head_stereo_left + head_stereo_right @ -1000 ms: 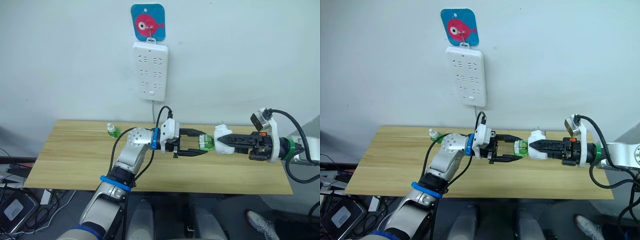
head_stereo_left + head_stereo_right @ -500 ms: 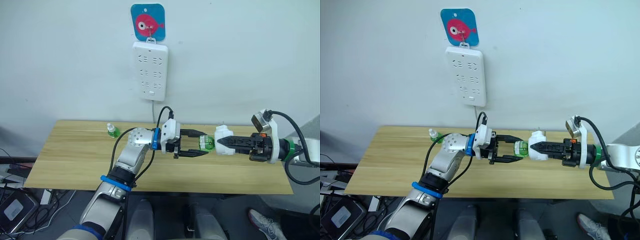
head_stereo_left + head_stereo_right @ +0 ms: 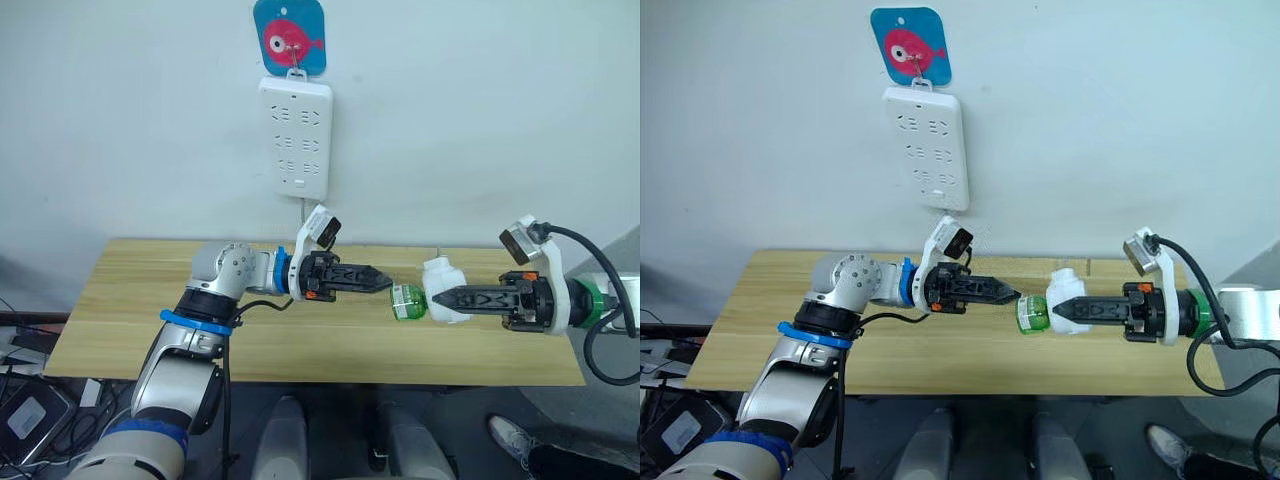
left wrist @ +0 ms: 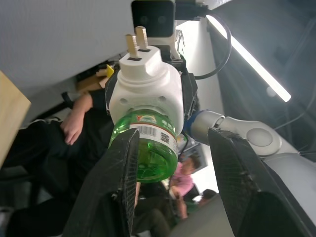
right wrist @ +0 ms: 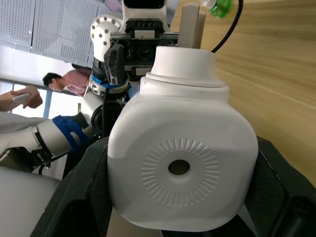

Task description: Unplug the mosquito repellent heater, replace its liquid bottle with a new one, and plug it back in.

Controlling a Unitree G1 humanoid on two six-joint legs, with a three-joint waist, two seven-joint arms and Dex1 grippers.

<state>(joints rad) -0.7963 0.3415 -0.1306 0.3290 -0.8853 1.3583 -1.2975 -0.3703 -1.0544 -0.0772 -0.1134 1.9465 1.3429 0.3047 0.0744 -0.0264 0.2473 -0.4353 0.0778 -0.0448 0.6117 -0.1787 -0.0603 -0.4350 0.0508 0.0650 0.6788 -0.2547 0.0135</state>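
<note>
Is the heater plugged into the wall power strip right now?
No, the heater is clamped in the right pincer out over the table, well below the power strip on the wall.

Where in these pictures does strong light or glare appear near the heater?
Left wrist view: a bright ceiling light strip glares beside the heater. Right wrist view: bright windows behind the heater backlight it. Eye views: even light on the wall, no glare.
</note>
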